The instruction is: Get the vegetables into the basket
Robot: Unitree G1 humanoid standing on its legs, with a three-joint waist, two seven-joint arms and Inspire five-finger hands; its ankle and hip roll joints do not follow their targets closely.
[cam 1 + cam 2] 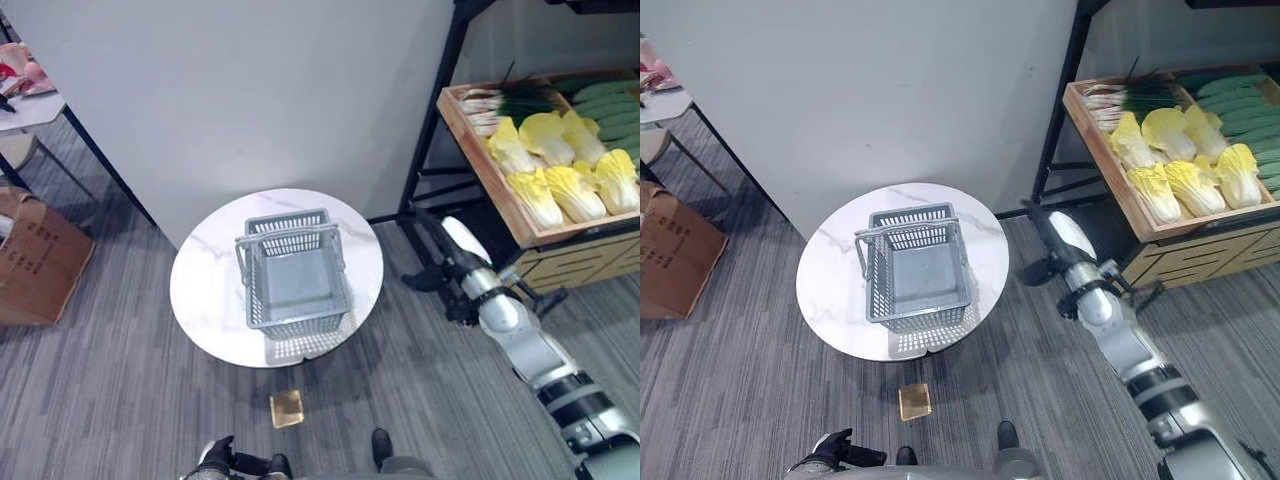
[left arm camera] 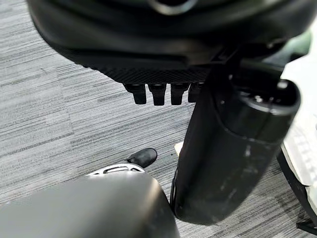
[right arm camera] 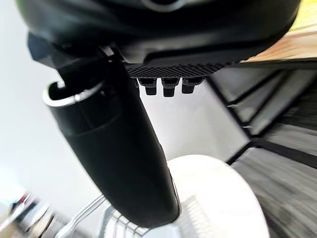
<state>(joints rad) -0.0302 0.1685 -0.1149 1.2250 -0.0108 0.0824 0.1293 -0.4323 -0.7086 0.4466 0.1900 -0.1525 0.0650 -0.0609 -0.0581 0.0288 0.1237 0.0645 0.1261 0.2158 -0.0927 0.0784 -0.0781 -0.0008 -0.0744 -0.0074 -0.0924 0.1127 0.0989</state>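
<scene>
Yellow-leaved cabbages [image 1: 560, 170] are lying in the wooden crate [image 1: 478, 160] on the rack [image 1: 425, 150], beside cucumbers [image 1: 610, 110] and spring onions [image 1: 500, 100]. Our grey basket [image 1: 293, 272] is sitting empty on the round marble table [image 1: 200, 290], well apart from them. We are holding our right hand [image 1: 440, 238] near the crate, fingers straight; our left hand [image 1: 215, 455] is hanging low, relaxed.
</scene>
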